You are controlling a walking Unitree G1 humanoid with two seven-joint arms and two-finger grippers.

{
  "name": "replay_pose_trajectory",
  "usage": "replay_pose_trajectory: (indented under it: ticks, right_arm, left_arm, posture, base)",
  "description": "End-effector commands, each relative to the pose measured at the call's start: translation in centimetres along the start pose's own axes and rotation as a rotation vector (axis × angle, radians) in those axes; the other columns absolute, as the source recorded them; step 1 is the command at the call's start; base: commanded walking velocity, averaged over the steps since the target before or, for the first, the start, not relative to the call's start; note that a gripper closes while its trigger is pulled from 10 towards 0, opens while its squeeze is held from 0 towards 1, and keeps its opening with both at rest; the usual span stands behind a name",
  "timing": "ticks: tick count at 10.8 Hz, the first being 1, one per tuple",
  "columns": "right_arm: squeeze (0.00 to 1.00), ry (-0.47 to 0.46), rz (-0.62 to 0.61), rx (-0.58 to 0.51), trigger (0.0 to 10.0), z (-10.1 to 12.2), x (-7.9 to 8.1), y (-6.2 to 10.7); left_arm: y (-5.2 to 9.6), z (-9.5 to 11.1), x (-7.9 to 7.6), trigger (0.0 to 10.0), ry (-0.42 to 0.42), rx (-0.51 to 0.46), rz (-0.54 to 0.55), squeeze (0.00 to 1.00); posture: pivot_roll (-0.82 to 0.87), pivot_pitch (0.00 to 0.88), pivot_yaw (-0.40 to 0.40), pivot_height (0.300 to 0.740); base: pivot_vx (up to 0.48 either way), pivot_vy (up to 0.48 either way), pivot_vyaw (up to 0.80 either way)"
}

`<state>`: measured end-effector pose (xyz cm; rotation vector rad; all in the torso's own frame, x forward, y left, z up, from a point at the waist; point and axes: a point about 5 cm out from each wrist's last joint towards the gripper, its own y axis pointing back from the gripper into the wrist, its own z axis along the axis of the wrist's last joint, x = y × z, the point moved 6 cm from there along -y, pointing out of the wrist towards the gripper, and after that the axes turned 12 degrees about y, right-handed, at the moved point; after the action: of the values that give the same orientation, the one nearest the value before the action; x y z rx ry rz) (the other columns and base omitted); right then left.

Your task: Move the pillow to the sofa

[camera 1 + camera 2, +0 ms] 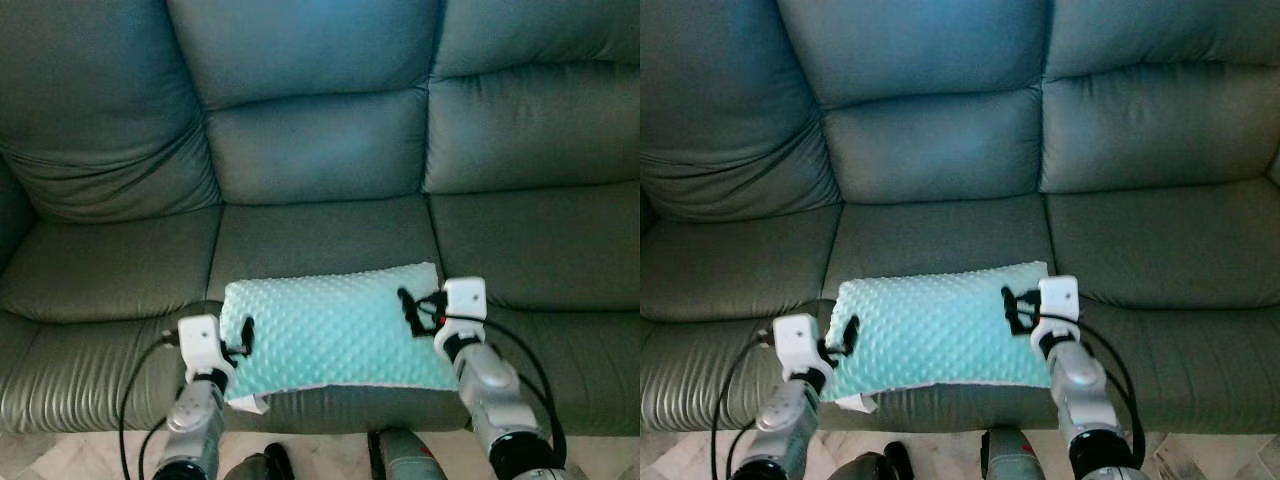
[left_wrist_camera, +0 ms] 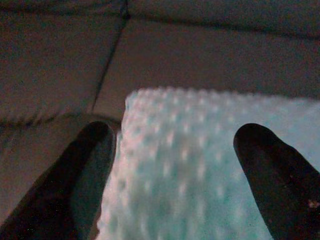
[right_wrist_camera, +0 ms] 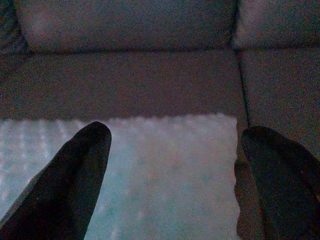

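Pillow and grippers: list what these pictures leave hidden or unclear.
- Underside of the pillow: hidden by the pillow itself, so its contact with the sofa is unclear.
- Left gripper and right gripper: fingers spread in the wrist views, astride the pillow's ends; any contact is lost in dim blur.
- Both arms: cut off by the eye views' bottom edge.

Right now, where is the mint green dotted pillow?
In the eye views, the mint green dotted pillow lies at the front edge of the grey leather sofa's middle seat, between the left gripper and right gripper.
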<state>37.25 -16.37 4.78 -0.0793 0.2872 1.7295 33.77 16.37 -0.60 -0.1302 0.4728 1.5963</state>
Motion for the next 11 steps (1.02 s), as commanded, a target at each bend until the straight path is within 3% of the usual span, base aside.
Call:
replay_pose_trajectory:
  ticks: [1, 3, 4, 6, 8, 9, 10, 11]
  right_arm:
    - [1.0, -0.021, 0.019, 0.011, 10.0, -0.3, 0.7, 0.3]
    - [1.0, -0.025, 0.041, 0.046, 10.0, 0.0, 0.8, -0.4]
    - [1.0, -0.025, 0.16, 0.176, 10.0, -1.4, 2.5, -0.4]
    - [1.0, 0.0, 0.23, 0.258, 10.0, -2.3, 3.3, 0.2]
    - [1.0, -0.035, 0.335, 0.305, 10.0, -1.6, 4.5, 1.7]
    - [1.0, -0.09, 0.473, 0.373, 10.0, -1.3, 6.4, 3.6]
    - [1.0, -0.111, 0.517, 0.396, 10.0, -1.1, 7.1, 4.2]
    - [1.0, -0.166, 0.522, 0.456, 10.0, -1.4, 7.2, 4.7]
  left_arm:
    - [0.5, -0.3, 1.6, 10.0, -0.005, 0.015, 0.039, 1.0]
    - [0.1, 0.6, 2.0, 10.0, -0.009, 0.007, 0.05, 1.0]
    - [-0.1, -0.4, 1.2, 10.0, -0.029, 0.11, -0.005, 1.0]
    - [0.0, -1.0, -0.4, 10.0, -0.074, 0.173, -0.119, 1.0]
    - [1.6, -1.2, -1.4, 10.0, -0.184, 0.245, -0.252, 1.0]
    - [2.2, -1.0, -0.1, 10.0, -0.249, 0.282, -0.248, 1.0]
    - [2.3, -0.8, 0.4, 10.0, -0.237, 0.303, -0.226, 1.0]
    - [3.1, -1.3, 0.0, 10.0, -0.23, 0.369, -0.258, 1.0]
  posture:
    - [-0.26, 0.228, 0.113, 0.74]
    - [-0.27, 0.186, 0.121, 0.74]
    - [-0.27, 0.166, 0.122, 0.74]
    - [-0.28, 0.138, 0.117, 0.74]
    - [-0.28, 0.122, 0.113, 0.74]
    - [-0.28, 0.11, 0.11, 0.74]
    - [-0.28, 0.105, 0.108, 0.74]
    - [-0.28, 0.097, 0.103, 0.74]
  base:
    - [0.0, 0.0, 0.0]
    - [0.0, 0.0, 0.0]
    - [0.0, 0.0, 0.0]
    - [0.0, 0.0, 0.0]
    - [0.0, 0.0, 0.0]
    - [0.0, 0.0, 0.0]
    - [0.0, 0.0, 0.0]
    - [0.0, 0.0, 0.0]
